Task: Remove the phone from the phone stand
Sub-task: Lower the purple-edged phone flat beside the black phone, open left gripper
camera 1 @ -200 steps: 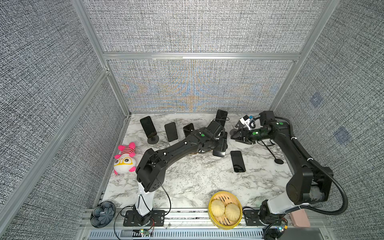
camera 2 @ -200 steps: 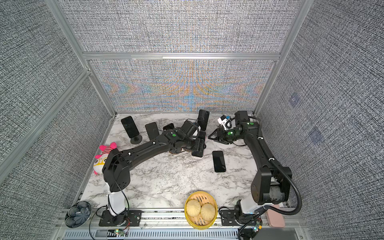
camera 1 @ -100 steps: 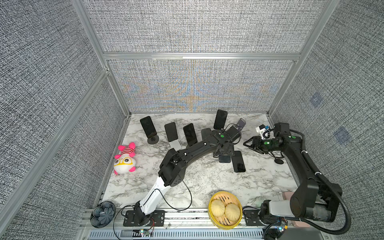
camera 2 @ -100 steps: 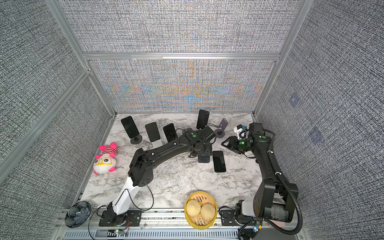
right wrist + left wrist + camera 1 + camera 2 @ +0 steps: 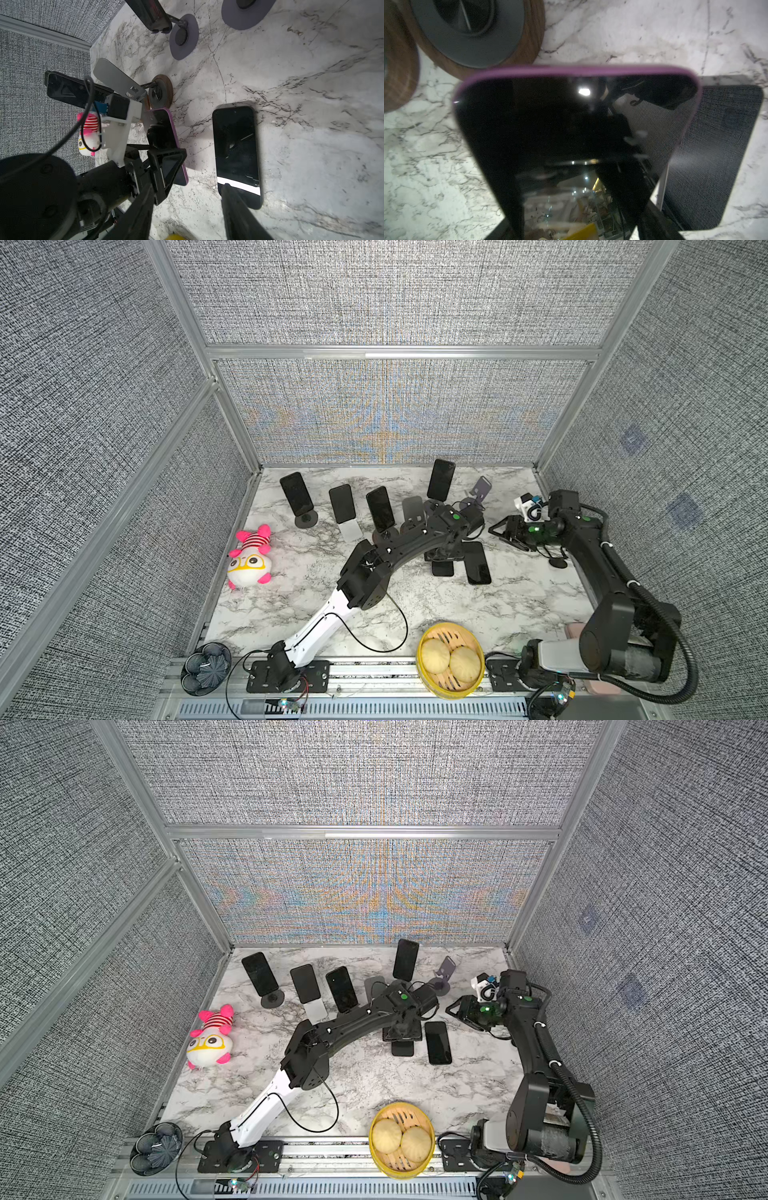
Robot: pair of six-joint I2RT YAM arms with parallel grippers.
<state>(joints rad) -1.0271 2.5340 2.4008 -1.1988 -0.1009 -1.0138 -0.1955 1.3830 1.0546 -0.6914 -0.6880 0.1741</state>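
My left hand (image 5: 166, 158) is clamped on the purple-cased phone (image 5: 571, 135), clear of the wooden-based stand (image 5: 161, 93) and low over the surface (image 5: 415, 601) beside a flat black phone (image 5: 236, 149), with my right hand (image 5: 498, 530) apart and empty, so I reckon releasing it tilted could drop it onto that neighbour.

Bright, even overhead light leaves soft shadows on the bench (image 5: 266, 614); the back wall (image 5: 395, 414) shows moiré, and the left wrist view is largely filled by the held phone's dark screen.

Left gripper (image 5: 443, 555) over phone (image 5: 441, 569) (only end showing); second phone (image 5: 477, 563) just beside; right gripper (image 5: 498, 530) apart
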